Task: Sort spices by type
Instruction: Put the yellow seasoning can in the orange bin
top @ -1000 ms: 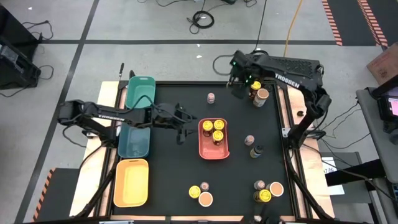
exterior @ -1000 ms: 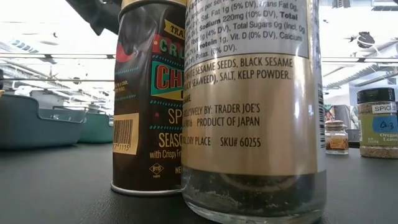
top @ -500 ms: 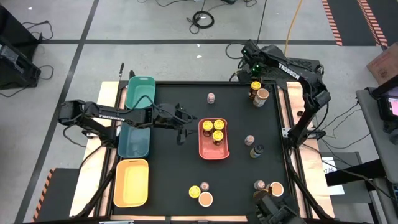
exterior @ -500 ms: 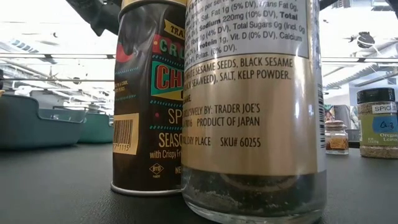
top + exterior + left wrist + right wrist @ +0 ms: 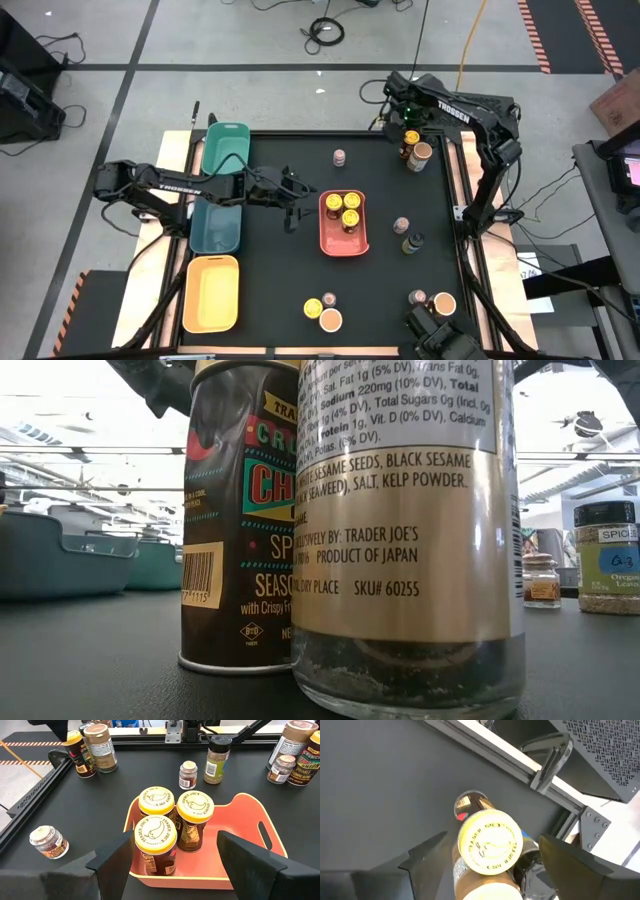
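Right gripper (image 5: 490,865) has moved above upright yellow-lidded jar (image 5: 490,841).

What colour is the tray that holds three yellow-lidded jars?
The tray is coral pink; the left wrist view shows it best.

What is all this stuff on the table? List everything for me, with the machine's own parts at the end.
Coral tray: one, middle of the table.
Yellow-lidded jars in the coral tray: three, standing together.
Green tray: one, far left.
Teal tray: one, left edge, between the green and the yellow.
Yellow tray: one, near left.
Far-right jars: at least three, one yellow lid, one tan, one dark.
Small pinkish-lidded jar: one, alone at the far middle.
Mid-right jars: two, one pinkish lid, one dark.
Near-middle jars: three.
Near-right jars: at least two.
Left gripper: fingers open, beside the coral tray.
Right gripper: fingers open, above the far-right yellow-lidded jar.
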Available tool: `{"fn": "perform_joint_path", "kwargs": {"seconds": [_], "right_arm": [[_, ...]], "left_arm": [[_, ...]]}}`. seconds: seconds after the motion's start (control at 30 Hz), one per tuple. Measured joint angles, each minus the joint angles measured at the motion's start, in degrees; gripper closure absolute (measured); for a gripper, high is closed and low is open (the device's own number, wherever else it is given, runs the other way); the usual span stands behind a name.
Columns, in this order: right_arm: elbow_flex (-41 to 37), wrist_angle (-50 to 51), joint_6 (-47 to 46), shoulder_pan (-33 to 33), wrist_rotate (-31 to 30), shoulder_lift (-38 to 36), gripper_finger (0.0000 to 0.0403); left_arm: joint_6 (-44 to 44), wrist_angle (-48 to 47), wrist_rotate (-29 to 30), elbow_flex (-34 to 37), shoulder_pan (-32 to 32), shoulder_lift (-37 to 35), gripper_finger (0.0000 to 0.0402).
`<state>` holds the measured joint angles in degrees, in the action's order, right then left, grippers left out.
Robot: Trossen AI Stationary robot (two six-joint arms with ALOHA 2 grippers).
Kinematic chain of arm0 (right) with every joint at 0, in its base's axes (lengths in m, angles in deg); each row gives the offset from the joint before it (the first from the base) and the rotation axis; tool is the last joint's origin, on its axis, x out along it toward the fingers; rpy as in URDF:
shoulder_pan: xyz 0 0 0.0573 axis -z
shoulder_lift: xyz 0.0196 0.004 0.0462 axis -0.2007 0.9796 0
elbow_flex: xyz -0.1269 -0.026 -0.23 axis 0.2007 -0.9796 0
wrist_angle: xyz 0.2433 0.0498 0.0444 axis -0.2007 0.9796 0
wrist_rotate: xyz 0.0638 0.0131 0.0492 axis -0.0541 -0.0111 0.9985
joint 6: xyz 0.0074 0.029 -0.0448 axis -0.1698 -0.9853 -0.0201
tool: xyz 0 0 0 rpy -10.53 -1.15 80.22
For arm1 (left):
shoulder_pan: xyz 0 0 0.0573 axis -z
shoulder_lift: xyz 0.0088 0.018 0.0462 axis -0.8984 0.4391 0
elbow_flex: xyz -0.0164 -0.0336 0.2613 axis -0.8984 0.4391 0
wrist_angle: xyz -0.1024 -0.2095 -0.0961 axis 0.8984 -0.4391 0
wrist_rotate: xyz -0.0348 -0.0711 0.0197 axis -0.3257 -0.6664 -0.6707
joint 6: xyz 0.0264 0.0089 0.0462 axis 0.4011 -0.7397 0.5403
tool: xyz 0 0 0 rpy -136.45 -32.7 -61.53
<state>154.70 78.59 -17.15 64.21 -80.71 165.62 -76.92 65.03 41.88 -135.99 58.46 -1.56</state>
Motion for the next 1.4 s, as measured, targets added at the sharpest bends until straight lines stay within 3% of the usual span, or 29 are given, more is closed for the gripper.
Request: {"fn": "perform_joint_path", "kwargs": {"seconds": [1.13,1.4], "right_arm": [[-8.9,-6.1,7.8,0.7,1.7,-0.1,0.0101],[-8.9,-8.0,9.2,0.7,1.7,-0.1,0.0147]], "left_arm": [[-0.1,0.0,0.0,0.0,0.0,0.0,0.0116],[-0.4,0.0,0.0,0.0,0.0,0.0,0.0116]]}}
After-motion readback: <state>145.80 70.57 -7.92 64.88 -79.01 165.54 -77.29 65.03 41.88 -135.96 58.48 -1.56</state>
